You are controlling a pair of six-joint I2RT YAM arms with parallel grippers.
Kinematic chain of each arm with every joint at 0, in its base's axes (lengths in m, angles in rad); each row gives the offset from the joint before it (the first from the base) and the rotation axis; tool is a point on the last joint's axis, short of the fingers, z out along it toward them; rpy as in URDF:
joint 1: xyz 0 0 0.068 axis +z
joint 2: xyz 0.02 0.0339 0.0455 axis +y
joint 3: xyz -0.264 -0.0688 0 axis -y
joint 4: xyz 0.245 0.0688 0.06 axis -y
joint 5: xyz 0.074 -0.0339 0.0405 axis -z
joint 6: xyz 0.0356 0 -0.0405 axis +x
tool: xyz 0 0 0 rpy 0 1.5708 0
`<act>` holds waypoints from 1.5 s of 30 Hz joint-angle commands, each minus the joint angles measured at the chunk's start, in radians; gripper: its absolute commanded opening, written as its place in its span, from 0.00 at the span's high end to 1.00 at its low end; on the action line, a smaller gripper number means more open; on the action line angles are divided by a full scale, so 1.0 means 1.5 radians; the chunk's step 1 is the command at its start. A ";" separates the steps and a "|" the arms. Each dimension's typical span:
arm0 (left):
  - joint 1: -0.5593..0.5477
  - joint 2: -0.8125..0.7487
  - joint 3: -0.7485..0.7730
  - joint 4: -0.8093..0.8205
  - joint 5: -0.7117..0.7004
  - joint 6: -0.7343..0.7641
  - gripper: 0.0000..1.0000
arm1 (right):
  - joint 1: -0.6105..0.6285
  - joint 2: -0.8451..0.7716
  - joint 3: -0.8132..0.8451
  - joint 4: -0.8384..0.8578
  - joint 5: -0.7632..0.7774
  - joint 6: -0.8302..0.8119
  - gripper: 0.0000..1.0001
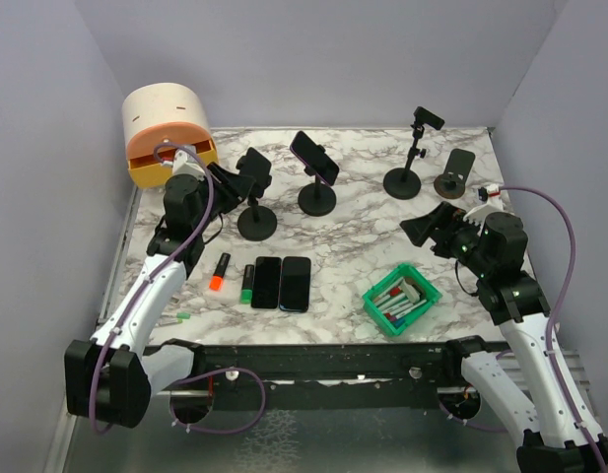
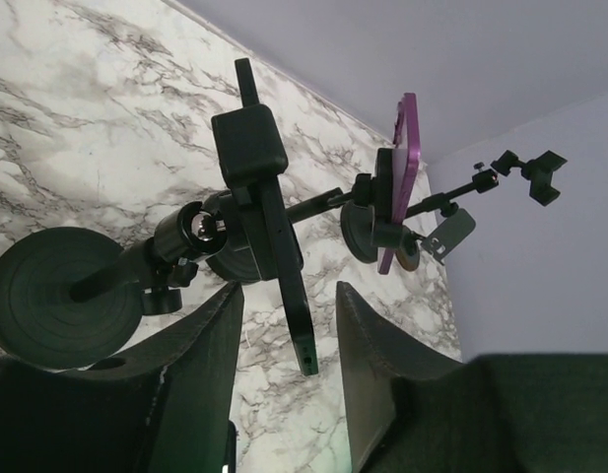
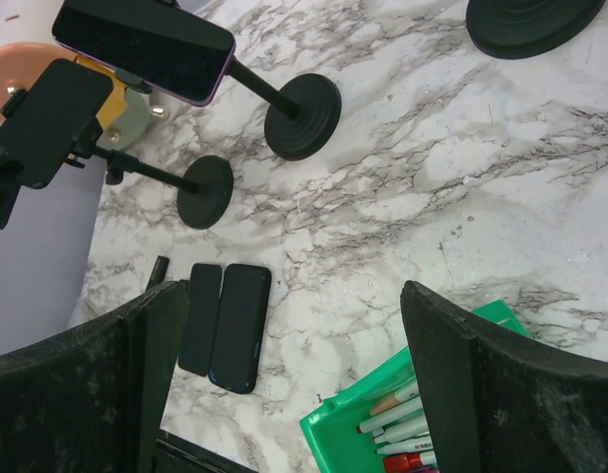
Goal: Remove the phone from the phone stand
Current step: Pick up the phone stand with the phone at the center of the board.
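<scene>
A black phone (image 1: 254, 166) is clamped in a black phone stand (image 1: 256, 225) at the back left of the marble table. My left gripper (image 1: 230, 180) is at it from the left. In the left wrist view the black phone (image 2: 284, 266) shows edge-on, with its lower end between my left gripper's (image 2: 289, 296) fingers (image 2: 220, 340). A gap shows on both sides and neither finger touches it. A purple phone (image 1: 314, 158) sits on a second stand (image 1: 317, 200). My right gripper (image 1: 427, 225) hangs open and empty over the table at the right (image 3: 294, 291).
Two black phones (image 1: 281, 283) lie flat near the front, beside an orange marker (image 1: 220, 273) and a green marker (image 1: 247, 284). A green bin (image 1: 401, 299) of pens sits front right. An empty clamp stand (image 1: 412, 158), a small stand (image 1: 455, 173) and an orange container (image 1: 168, 133) stand at the back.
</scene>
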 commanded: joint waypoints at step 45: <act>-0.006 -0.182 0.129 -0.174 0.006 0.068 1.00 | 0.017 0.010 0.043 -0.022 -0.024 -0.005 0.07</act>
